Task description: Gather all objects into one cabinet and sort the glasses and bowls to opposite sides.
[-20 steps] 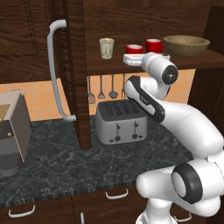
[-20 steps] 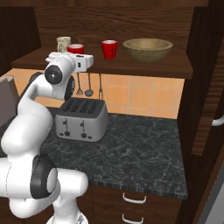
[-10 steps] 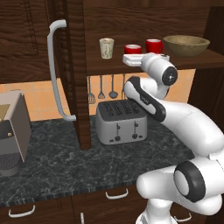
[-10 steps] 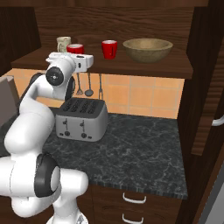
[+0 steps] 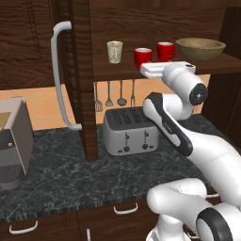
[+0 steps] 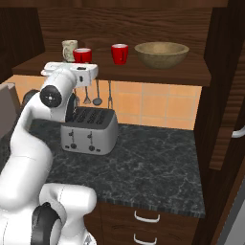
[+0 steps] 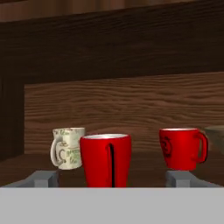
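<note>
Open cabinet, shelf contents. The gripper stands at the shelf edge, fingers spread wide — short of the near red cup, holding nothing. Just left of it sits the tumbler; the second red cup is to the right, the bowl at the far right. Likely risk — a crooked or sideways advance would let a finger catch the near cup and knock it into the tumbler.

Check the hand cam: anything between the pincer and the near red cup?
Nothing visible. The pincer is open, and the near red cup stands upright on the cabinet shelf ahead of its fingertips. The beige tumbler sits behind, to one side.
</note>
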Tool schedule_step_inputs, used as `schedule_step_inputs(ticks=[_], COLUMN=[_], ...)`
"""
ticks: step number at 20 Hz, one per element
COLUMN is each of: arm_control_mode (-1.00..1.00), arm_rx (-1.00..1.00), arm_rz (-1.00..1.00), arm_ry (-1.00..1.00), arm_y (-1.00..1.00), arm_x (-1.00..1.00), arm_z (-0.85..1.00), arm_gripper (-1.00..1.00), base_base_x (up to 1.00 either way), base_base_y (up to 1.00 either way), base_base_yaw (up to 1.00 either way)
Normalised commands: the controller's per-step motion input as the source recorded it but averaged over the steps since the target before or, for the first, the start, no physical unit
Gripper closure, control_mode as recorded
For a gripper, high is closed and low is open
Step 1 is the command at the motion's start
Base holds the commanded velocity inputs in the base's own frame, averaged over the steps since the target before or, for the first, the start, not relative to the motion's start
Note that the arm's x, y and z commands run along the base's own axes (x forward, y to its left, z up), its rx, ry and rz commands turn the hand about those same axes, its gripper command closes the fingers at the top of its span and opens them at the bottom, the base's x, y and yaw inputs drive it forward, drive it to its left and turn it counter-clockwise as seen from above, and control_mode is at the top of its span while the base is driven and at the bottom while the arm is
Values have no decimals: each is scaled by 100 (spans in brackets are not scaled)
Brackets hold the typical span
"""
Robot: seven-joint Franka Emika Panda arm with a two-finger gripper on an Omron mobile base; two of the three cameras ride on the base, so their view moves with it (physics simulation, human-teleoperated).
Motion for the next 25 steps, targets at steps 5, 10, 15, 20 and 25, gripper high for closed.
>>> schedule_step_inputs(ticks=[5, 10, 15, 20, 25], arm_control_mode=[-100, -100, -100, -100, -100], arm_rx=[-6, -10, -9, -1, -2], arm_rz=[0, 0, 0, 0, 0], arm_ry=[41, 21, 11, 6, 5], arm_y=[-14, -11, -3, 0, 0], arm_x=[-100, -100, -100, -100, -90], arm_z=[56, 3, -16, -20, -3], arm_gripper=[-100, -100, -100, -100, -100], base_base_x=[0, 0, 0, 0, 0], base_base_y=[0, 0, 0, 0, 0], base_base_yaw=[0, 0, 0, 0, 0])
